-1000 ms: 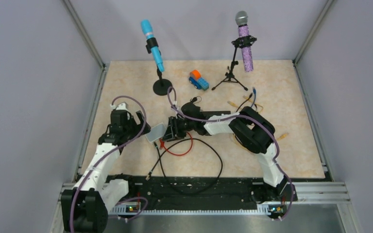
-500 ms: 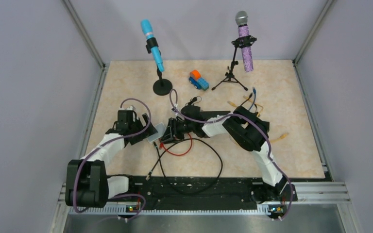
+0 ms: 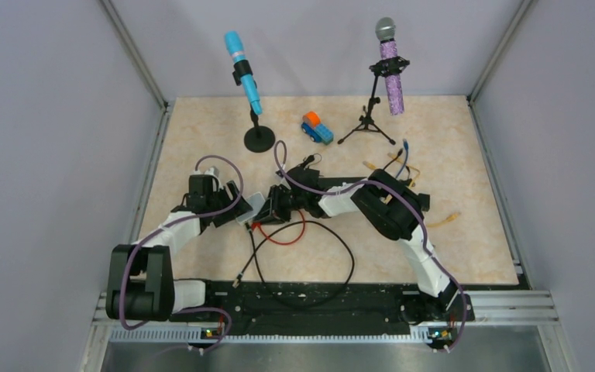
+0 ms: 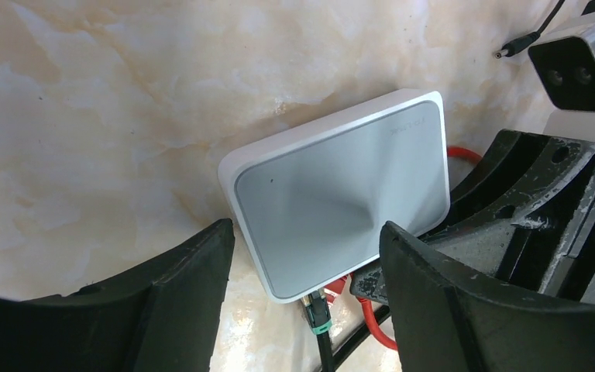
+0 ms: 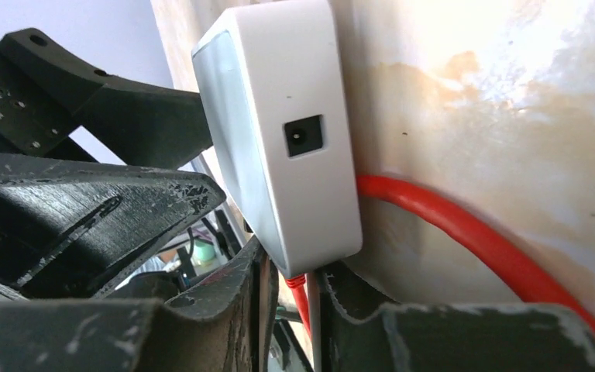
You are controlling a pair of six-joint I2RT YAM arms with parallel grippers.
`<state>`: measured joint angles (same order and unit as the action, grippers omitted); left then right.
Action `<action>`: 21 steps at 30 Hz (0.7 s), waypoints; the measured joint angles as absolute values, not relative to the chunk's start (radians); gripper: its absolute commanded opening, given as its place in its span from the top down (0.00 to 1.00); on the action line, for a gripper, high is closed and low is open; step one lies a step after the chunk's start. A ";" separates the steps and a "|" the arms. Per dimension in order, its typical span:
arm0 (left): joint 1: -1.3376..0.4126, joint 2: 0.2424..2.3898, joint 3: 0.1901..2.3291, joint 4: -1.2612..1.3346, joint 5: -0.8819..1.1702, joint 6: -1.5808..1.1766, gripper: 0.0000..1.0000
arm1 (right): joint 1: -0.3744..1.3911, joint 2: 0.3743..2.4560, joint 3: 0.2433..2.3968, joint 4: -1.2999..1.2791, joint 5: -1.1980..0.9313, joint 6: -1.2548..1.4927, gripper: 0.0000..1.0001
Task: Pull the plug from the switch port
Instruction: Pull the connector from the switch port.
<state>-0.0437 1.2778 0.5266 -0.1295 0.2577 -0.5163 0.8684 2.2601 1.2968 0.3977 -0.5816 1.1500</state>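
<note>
A small white flat box (image 3: 251, 208) lies on the table between my two grippers. My left gripper (image 3: 236, 211) is open and its fingers straddle the box (image 4: 341, 209) without touching it. My right gripper (image 3: 269, 209) is shut on a red plug (image 5: 298, 285) that sits in the box's near edge (image 5: 279, 132). A black plug with a green ring (image 4: 319, 314) is in the same edge. A flat black box (image 3: 341, 181) lies mostly hidden behind my right arm. Its port does not show.
A red cable (image 3: 287, 240) and black cables (image 3: 310, 263) loop in front of the box. At the back stand a blue microphone (image 3: 244, 74), a purple microphone on a tripod (image 3: 390, 70) and a toy truck (image 3: 317, 128). Loose cables (image 3: 399, 159) lie at the right.
My left arm has swung right, and its open gripper now stands round the white box. My right gripper has stayed at the box's edge, shifting slightly.
</note>
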 measured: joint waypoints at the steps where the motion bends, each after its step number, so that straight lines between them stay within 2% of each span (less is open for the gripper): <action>1: -0.044 1.277 0.526 -0.128 0.258 -0.516 0.25 | 0.868 2.260 1.297 0.395 -0.575 1.156 0.85; 4: -0.044 1.273 0.523 -0.127 0.258 -0.514 0.19 | 0.868 2.260 1.297 0.402 -0.564 1.166 1.00; 7: -0.044 1.266 0.523 -0.126 0.262 -0.509 0.02 | 0.864 2.260 1.296 0.419 -0.561 1.171 1.00; 15: -0.047 1.224 0.533 -0.192 0.261 -0.459 0.01 | 0.843 2.251 1.251 0.465 -0.583 1.131 1.00; 21: -0.065 1.223 0.649 -0.280 0.246 -0.314 0.01 | 0.789 2.234 1.234 0.434 -0.665 1.051 1.00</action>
